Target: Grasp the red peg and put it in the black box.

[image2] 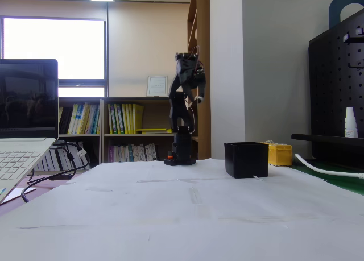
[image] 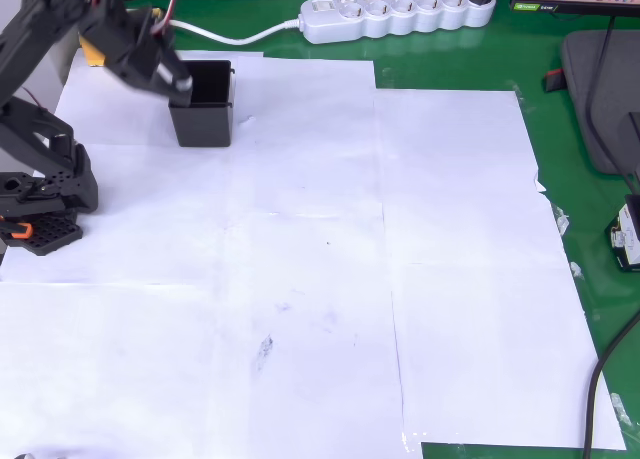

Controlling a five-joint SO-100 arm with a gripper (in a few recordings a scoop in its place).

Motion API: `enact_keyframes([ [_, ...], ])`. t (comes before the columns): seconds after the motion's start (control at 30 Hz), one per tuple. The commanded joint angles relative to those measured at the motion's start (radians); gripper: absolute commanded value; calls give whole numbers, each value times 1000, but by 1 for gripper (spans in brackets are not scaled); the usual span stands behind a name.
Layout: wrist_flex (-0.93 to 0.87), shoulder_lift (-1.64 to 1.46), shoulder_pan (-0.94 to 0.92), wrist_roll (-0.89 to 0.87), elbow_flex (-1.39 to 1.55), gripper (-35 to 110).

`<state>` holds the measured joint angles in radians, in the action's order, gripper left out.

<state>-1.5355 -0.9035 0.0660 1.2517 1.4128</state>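
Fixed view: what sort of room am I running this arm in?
Most likely an office or a lab desk. Behind the paper-covered table stands a bookshelf full of books, an open laptop sits at the left, and a black pegboard hangs at the right.

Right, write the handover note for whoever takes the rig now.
Box: upright on the paper, upper left in the overhead view.
Gripper: raised over the box's left rim; whether it is open or shut cannot be told.
Peg: hidden or too small to place; the box's inside is dark.
Done: unclear whether the peg is in.
Left: check the box and the gripper; if the peg is not in, find it, grasp it and drop it in.
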Motion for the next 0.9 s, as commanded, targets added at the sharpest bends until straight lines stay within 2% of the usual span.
enact_keyframes([
  [0.0,146,202,-77,101,-304,0],
  [0.17,330,454,-167,219,-761,0],
  [0.37,416,580,-201,268,-1075,0],
  [0.57,351,699,-209,291,-1215,0],
  [0.87,123,867,-222,322,-1324,0],
])
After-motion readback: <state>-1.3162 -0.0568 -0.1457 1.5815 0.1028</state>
